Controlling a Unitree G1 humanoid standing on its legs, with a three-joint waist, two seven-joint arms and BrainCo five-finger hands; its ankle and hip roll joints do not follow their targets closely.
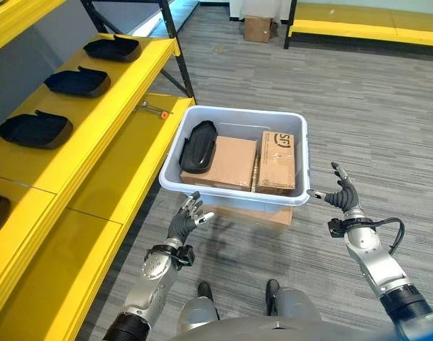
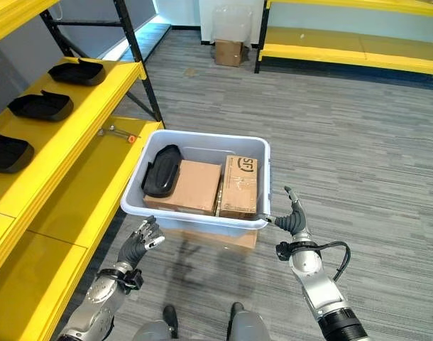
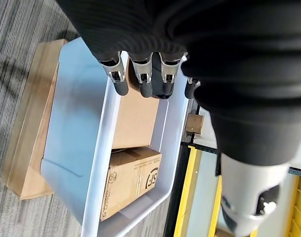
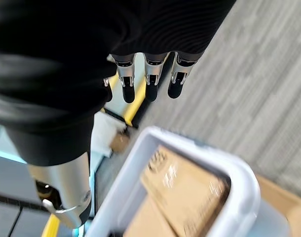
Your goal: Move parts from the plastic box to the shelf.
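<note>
A pale grey plastic box (image 1: 294, 135) stands on a flat cardboard box (image 1: 262, 213) on the floor. Inside lie one black moulded part (image 1: 199, 145) at the left and two cardboard cartons (image 1: 234, 160) (image 1: 277, 160). Four more black parts (image 1: 113, 48) (image 1: 78, 82) (image 1: 33, 130) sit in a row on the yellow shelf (image 1: 96, 121) to the left. My left hand (image 1: 186, 219) hovers open below the box's near left corner, holding nothing. To the right of the near right corner my right hand (image 1: 341, 195) is open, its thumb close to the rim.
A lower yellow shelf board (image 1: 124, 177) runs beside the box, with a small metal tool (image 1: 154, 109) on it. A black upright post (image 1: 177, 46) stands behind the shelf. Far back are a cardboard box (image 1: 258, 28) and another yellow rack (image 1: 365, 25). Grey floor lies to the right.
</note>
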